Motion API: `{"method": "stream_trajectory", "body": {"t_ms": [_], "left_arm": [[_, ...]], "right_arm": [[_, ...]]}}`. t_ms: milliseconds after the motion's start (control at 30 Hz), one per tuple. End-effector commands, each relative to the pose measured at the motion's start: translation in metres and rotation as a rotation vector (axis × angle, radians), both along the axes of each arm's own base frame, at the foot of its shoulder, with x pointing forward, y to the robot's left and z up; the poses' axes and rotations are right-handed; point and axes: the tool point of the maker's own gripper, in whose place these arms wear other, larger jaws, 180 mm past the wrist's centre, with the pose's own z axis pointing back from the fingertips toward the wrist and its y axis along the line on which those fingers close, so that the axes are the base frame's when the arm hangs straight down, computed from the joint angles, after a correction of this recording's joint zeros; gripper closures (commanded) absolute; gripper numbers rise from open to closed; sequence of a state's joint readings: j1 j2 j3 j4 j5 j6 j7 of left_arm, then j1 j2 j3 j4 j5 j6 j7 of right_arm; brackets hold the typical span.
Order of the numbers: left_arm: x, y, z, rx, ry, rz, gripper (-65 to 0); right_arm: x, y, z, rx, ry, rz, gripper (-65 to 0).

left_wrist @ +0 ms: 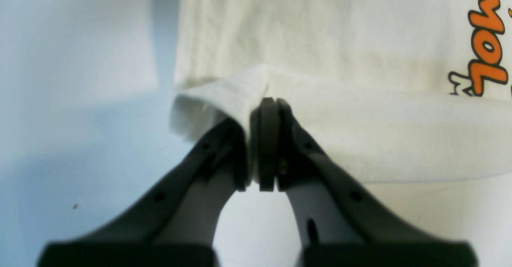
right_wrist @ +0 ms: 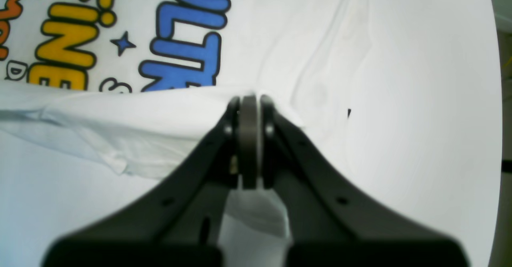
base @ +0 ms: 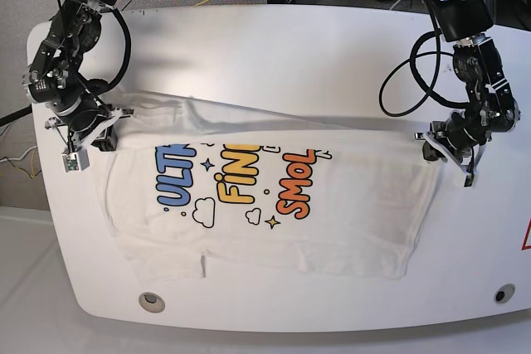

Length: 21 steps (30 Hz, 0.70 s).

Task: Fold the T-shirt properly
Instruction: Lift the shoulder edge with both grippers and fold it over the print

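The white T-shirt [base: 348, 213] lies print up on the white table [base: 290, 47], its far edge lifted into a taut fold stretched between the two arms. My left gripper [base: 433, 148] is at the shirt's right side in the base view. In the left wrist view it [left_wrist: 267, 101] is shut on a pinched fold of the T-shirt [left_wrist: 360, 39] near the orange print. My right gripper [base: 104, 137] is at the shirt's left side. In the right wrist view it [right_wrist: 250, 98] is shut on the cloth edge of the T-shirt [right_wrist: 280, 39] beside the blue "ULTRA" print.
Black cables [base: 398, 89] hang from both arms over the table's back. The table's rounded edge [right_wrist: 496, 99] is close to the right gripper. Two round holes [base: 151, 301] [base: 501, 293] sit near the front edge.
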State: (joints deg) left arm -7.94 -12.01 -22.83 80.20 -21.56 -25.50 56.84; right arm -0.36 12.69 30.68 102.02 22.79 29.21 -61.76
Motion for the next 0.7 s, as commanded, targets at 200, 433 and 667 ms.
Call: {"method": "stream_trajectory", "body": {"t_ms": [200,433,667], "left_arm": [[0.014,0.011,0.006,0.027,-0.046,0.007,-3.1],[0.020,0.013,0.010,0.065,-0.058,0.001,-3.1],[0.036,0.013,0.025,0.066,-0.105,0.003,-3.1]], "right_arm": [[0.012,-0.010,-0.004,0.022,0.000,-0.017,0.0],[0.016,-0.010,-0.003,0.027,-0.008,-0.020,0.0],[0.017,-0.010,-0.002,0.027,-0.011,-0.020,0.0]]}}
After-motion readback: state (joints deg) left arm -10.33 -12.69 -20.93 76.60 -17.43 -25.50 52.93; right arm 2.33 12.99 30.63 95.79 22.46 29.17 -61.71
